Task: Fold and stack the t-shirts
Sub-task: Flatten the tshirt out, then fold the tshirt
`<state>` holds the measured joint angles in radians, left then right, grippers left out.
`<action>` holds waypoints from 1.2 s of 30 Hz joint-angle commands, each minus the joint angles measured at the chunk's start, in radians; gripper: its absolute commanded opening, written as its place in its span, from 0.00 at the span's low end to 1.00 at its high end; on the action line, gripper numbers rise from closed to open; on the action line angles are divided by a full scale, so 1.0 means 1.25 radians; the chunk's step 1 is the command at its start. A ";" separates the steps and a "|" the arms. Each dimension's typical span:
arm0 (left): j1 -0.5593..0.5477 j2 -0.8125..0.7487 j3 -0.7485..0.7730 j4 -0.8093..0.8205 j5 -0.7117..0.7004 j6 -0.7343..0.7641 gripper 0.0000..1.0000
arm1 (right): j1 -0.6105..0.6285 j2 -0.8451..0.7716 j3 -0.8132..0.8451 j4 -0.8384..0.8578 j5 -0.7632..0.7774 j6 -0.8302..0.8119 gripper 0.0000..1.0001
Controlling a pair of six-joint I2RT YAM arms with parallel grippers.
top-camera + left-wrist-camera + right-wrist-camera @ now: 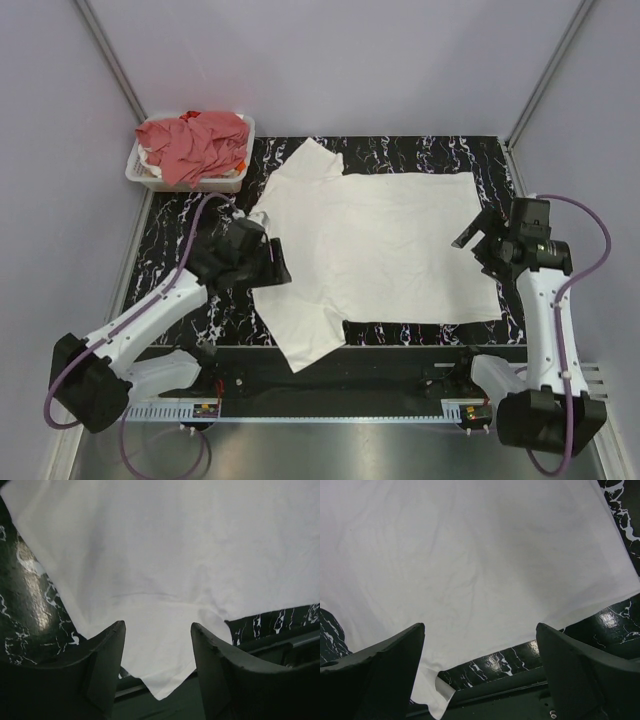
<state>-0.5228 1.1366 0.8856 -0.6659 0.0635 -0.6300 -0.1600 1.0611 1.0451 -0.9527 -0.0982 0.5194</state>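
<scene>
On the black marbled table [400,155] the white t-shirt [380,245] lies spread flat, the salmon-red t-shirts [195,145] heaped in the white basket [140,172] at the far left corner, the left gripper [157,630] partly open above a sleeve, the right gripper [480,630] gaping wide above the hem.
</scene>
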 commanded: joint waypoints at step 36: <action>-0.679 0.010 -0.272 0.033 -0.219 -0.544 0.58 | -0.001 -0.160 -0.117 -0.042 0.054 0.126 1.00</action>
<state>-1.3636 1.1122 0.5312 -0.6987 -0.2115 -1.3067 -0.1600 0.8604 0.8864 -1.0222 -0.0799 0.6605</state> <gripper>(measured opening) 0.587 0.994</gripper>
